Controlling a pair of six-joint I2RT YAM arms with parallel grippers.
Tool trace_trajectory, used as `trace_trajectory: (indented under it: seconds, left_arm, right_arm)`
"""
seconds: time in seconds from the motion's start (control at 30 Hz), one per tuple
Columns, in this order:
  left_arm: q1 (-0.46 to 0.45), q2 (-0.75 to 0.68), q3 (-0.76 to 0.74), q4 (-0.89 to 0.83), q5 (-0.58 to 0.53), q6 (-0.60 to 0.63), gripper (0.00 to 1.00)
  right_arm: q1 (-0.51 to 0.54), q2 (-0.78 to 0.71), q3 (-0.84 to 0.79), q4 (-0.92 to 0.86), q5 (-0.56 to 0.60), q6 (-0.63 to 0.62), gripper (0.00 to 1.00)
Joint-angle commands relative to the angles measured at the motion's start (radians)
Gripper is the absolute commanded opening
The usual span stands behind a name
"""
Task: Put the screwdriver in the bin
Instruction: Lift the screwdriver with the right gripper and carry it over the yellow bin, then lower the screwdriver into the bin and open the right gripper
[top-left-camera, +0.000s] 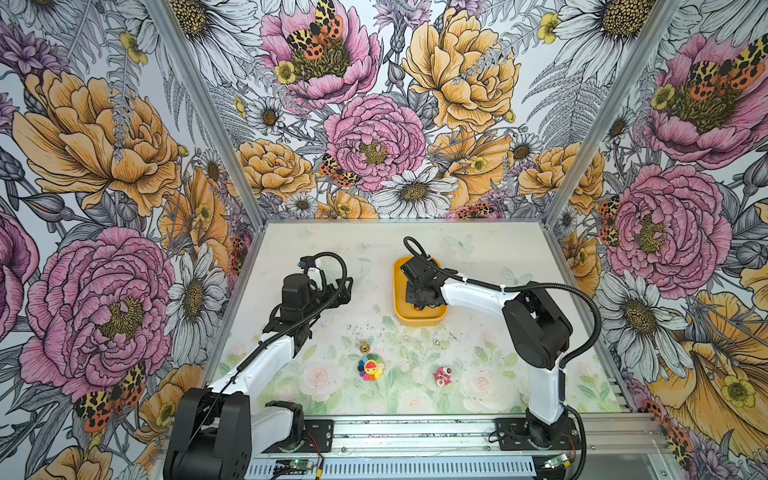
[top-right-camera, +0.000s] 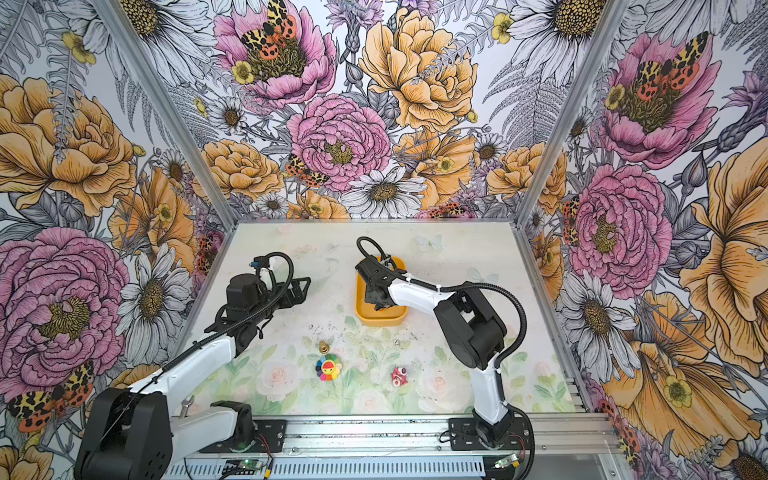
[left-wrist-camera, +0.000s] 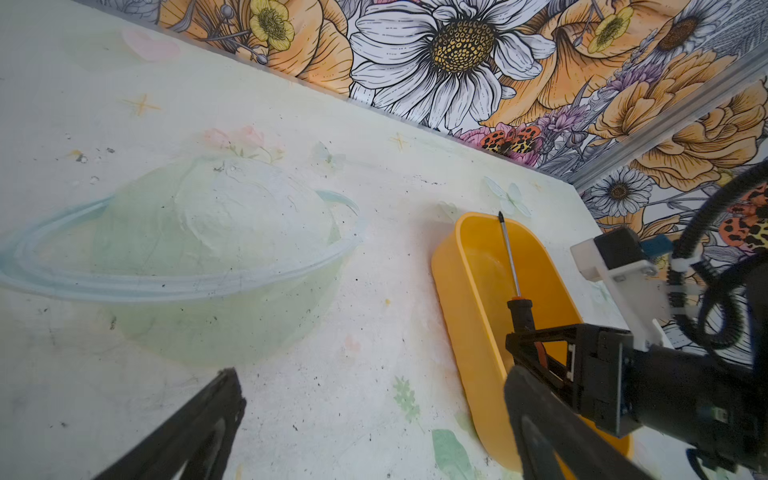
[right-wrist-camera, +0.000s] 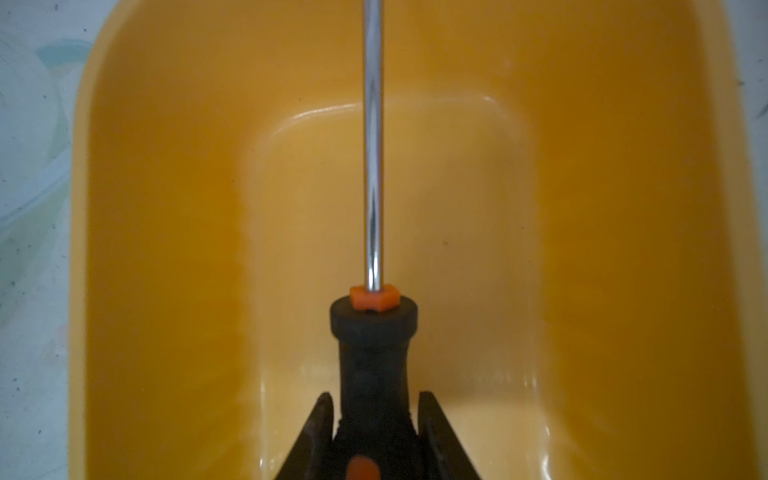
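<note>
Now the screwdriver (right-wrist-camera: 373, 232) hangs lengthwise over the bin (right-wrist-camera: 158, 249), its handle clamped in the right fingers (right-wrist-camera: 321, 419); the left fingers (left-wrist-camera: 199, 428) gape empty near the bin. Its tip seems level with the bin's far rim: released so, it might catch there and tip out.

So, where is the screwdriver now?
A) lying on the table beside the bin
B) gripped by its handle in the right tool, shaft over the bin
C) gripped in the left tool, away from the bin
B: the right tool is shut on the black handle of the screwdriver, and the shaft runs over the inside of the bin.
</note>
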Motion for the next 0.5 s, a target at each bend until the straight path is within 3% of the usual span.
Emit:
trace_trajectory:
  seconds: [0.0, 0.47]
  left_arm:
    - [0.013, -0.021, -0.012, -0.007, 0.015, 0.02, 0.99]
    - [0.024, -0.029, -0.022, -0.006, 0.013, 0.022, 0.99]
  right_arm:
    - [0.005, 0.012, 0.012, 0.004, 0.003, 0.0, 0.0]
    - [0.012, -0.045, -0.054, 0.005, 0.001, 0.008, 0.0]
